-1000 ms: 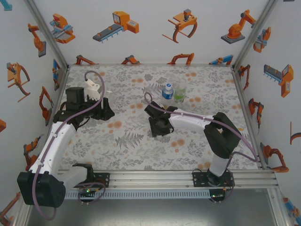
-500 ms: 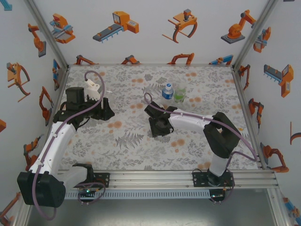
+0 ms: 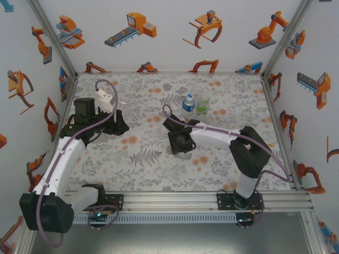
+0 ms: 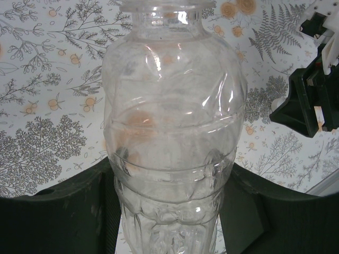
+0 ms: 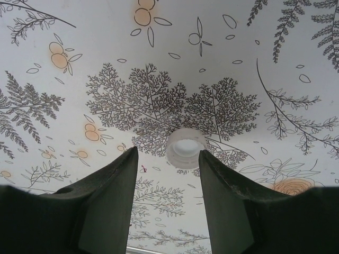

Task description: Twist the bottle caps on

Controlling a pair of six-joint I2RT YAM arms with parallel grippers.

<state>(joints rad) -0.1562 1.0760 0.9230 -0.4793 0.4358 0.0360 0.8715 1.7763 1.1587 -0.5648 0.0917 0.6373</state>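
Note:
A plain clear bottle [image 4: 172, 121] stands upright between the jaws of my left gripper [image 4: 170, 169], which is shut on its lower body; its open neck [image 4: 161, 10] carries no cap. My left gripper [image 3: 121, 126] sits at the table's left. My right gripper [image 5: 168, 153] is open and points down at the table. A whitish bottle cap [image 5: 186, 148] lies flat just past its fingertips, nearer the right finger [image 5: 228, 206]. My right gripper [image 3: 178, 142] is mid-table. Behind it stand the blue-label bottle [image 3: 188, 103] and the greenish bottle [image 3: 202, 106].
The floral table cover [image 3: 153, 159] spreads between the arms. The right arm's dark gripper [image 4: 310, 100] shows to the right of the clear bottle in the left wrist view. Patterned walls [image 3: 169, 37] close in the table's back and sides.

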